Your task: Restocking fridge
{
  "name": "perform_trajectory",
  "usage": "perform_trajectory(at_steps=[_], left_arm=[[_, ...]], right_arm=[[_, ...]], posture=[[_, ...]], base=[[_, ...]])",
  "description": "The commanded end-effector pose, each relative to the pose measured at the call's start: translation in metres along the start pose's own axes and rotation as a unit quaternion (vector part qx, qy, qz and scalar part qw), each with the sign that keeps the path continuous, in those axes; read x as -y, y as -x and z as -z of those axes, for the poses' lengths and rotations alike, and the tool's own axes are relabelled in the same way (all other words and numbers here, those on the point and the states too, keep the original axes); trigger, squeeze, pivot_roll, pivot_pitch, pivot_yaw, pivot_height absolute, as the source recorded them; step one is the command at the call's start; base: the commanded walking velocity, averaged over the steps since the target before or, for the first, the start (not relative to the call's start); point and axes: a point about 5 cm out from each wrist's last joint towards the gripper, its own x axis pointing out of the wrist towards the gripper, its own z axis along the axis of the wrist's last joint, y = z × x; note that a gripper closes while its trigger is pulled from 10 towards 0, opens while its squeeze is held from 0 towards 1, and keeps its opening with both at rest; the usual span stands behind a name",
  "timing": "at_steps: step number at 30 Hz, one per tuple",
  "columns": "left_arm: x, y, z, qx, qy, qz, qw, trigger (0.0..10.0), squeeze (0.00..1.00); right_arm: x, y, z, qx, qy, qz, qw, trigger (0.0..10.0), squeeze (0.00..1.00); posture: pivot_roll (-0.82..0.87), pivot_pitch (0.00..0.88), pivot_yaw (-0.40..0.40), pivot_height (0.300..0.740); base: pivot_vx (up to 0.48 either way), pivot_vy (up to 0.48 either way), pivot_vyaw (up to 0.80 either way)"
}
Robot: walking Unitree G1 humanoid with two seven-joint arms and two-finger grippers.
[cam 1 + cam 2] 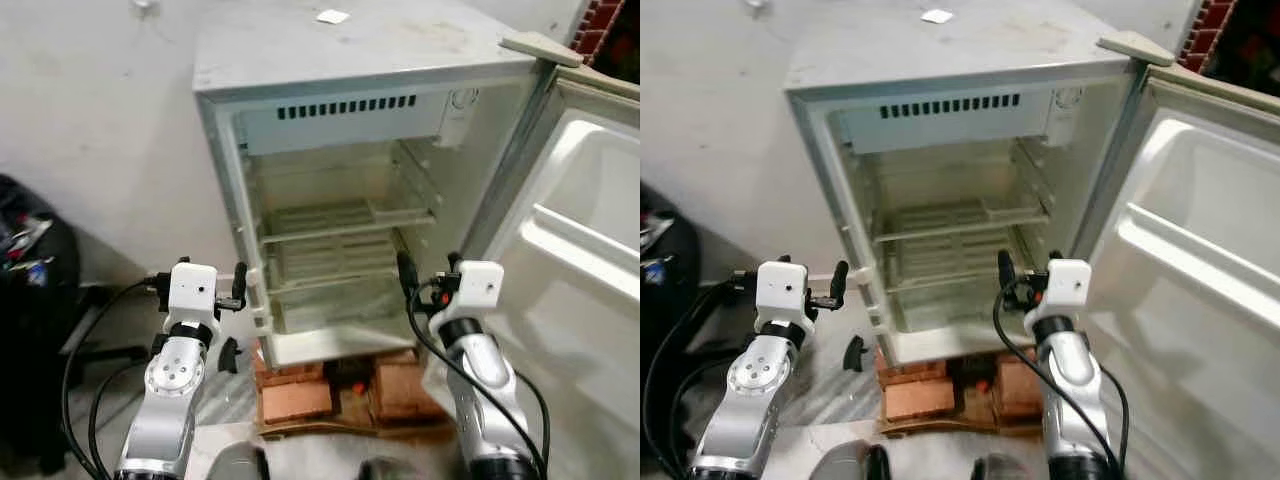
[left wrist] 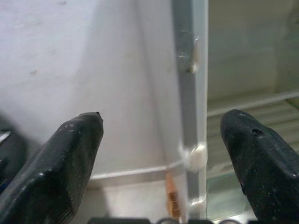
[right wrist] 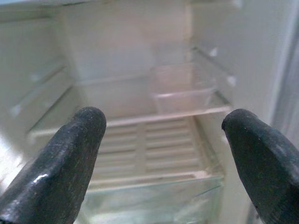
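Observation:
A small white fridge (image 1: 350,50) stands open, its door (image 1: 590,260) swung out to the right. Its slatted shelves (image 1: 335,222) are bare, and so is the clear cover (image 3: 154,198) at the bottom. My left gripper (image 1: 234,318) is raised at the fridge's left front edge. It is open and empty, and in its wrist view the door frame (image 2: 191,93) lies between its fingers. My right gripper (image 1: 430,270) is held up before the lower right of the opening, also open and empty, facing the shelves (image 3: 149,140).
The fridge rests on red bricks (image 1: 300,398) on the floor. A dark bag or chair (image 1: 30,290) with cables stands at the left against the white wall. A white scrap (image 1: 333,16) lies on the fridge top. The door fills the right side.

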Motion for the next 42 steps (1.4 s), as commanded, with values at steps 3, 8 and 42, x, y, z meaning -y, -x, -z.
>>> perform_trajectory(at_steps=[3,8,42], left_arm=[[0.001,-0.002,0.002,-0.003,-0.007,0.004,1.0,10.0,0.0],[0.002,-0.004,0.001,-0.001,-0.007,0.007,1.0,10.0,0.0],[0.008,-0.002,0.006,-0.004,0.001,0.026,1.0,10.0,0.0]], right_arm=[[0.001,-0.002,-0.001,0.005,-0.007,0.006,1.0,10.0,0.0],[0.002,-0.004,-0.002,0.008,-0.008,0.01,1.0,10.0,0.0],[0.001,-0.013,-0.002,0.007,-0.001,-0.001,1.0,10.0,0.0]], posture=[[-0.03,0.0,0.027,0.74],[-0.04,0.0,0.03,0.74],[-0.04,0.0,0.029,0.74]], base=[[-0.25,0.0,0.0],[-0.244,0.0,0.0],[-0.028,-0.264,0.0]])
